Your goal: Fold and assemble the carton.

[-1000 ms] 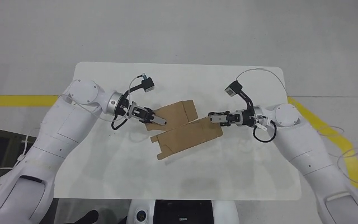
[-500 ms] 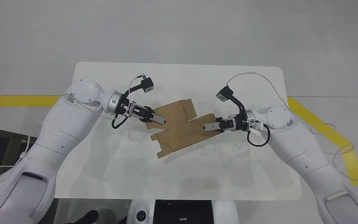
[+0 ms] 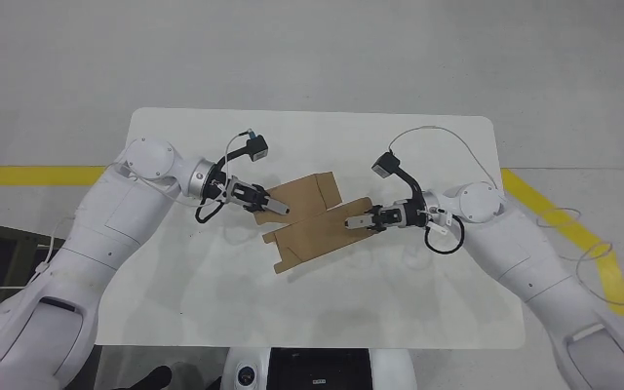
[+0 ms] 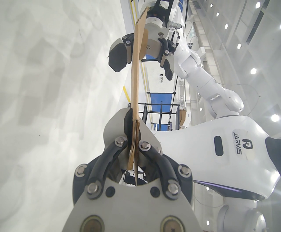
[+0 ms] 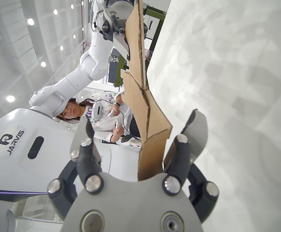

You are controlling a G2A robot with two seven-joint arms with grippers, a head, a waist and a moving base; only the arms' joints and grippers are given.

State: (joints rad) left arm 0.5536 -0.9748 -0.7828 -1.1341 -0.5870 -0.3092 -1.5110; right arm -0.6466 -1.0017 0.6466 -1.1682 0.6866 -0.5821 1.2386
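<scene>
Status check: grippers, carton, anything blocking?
Left gripper shut on one end of the carton. Right gripper open, straddling the opposite end. Carton flat, not yet folded. No obstruction seen around it.

It looked like a robotics lab or test hall inside a large industrial building. A white work table [image 3: 195,292] stood on a bare grey floor [image 3: 312,49] marked with a yellow safety line [image 3: 49,175]. Rows of round ceiling lights [image 4: 253,71] ran across a high white ceiling, and behind the table stood blue panels on black metal frames [image 4: 161,97] and a green metal frame [image 5: 155,9].
</scene>
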